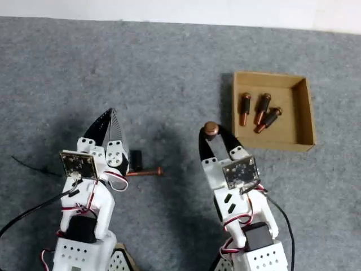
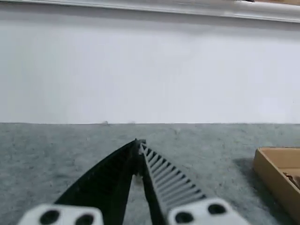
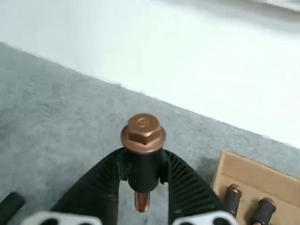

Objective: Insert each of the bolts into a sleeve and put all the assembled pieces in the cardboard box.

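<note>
My right gripper (image 1: 211, 135) is shut on an assembled piece (image 3: 142, 154), a copper bolt (image 1: 211, 129) standing upright through a black sleeve, just left of the cardboard box (image 1: 304, 141). Three assembled pieces (image 1: 260, 110) lie inside the box, two of them seen in the right wrist view (image 3: 247, 206). My left gripper (image 1: 112, 113) is shut with nothing in it, raised over the carpet; its fingertips (image 2: 138, 144) meet in the left wrist view. A loose copper bolt (image 1: 145, 172) and a black sleeve (image 1: 136, 160) lie on the carpet beside the left arm.
Grey carpet covers the table, with a white wall at the far edge. The box edge (image 2: 276, 176) shows in the left wrist view. A black cable (image 1: 28, 213) trails off the left arm's wrist.
</note>
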### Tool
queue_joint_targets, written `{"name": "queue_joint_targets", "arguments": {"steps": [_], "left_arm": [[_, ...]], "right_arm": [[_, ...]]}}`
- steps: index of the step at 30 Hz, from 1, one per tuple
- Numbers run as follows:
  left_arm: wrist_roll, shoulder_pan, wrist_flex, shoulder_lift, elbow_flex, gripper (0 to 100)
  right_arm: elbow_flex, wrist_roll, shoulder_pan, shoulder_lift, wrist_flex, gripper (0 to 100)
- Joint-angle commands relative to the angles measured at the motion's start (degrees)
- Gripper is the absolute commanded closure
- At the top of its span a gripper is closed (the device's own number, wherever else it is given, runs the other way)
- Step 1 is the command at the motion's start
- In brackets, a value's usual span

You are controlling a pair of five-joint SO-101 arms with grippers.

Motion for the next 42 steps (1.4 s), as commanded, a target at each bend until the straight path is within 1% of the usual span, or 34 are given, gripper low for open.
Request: {"name": "queue_joint_targets", "arguments": {"steps": [1,11,17,21,29,33,35,37,42], "left_arm": [[-0.26,-0.84,1.41,0.22,1.01,99],[-0.35,-0.92,1.93,0.22,1.01,99],[-0.35,-1.01,2.99,0.22,1.01,99],[-0.53,-1.01,2.99,0.22,1.01,99],[-0.35,-0.92,2.99,0.22,1.01,99],[-0.35,-0.92,2.99,0.22,1.01,99],[-0.35,-0.92,2.90,0.22,1.01,99],[-0.35,-0.92,2.90,0.22,1.01,99],[-0.35,-0.92,2.90,0.22,1.01,99]], "right_arm": [[9.19,-0.53,0.84,-0.84,-2.68,99.3],[9.19,-0.35,1.54,-0.57,-2.42,99.3],[9.19,-0.62,9.71,-0.57,-2.42,99.3],[9.19,-0.35,13.85,-0.57,0.22,99.3],[8.92,-0.26,18.86,-0.48,-3.30,99.3],[4.53,-0.26,20.79,0.48,-3.30,99.3],[0.22,-0.26,20.97,4.00,-3.38,99.3],[-5.58,-0.35,21.05,11.03,-3.38,99.3],[-24.92,-0.62,22.46,40.22,-6.64,99.3]]}}
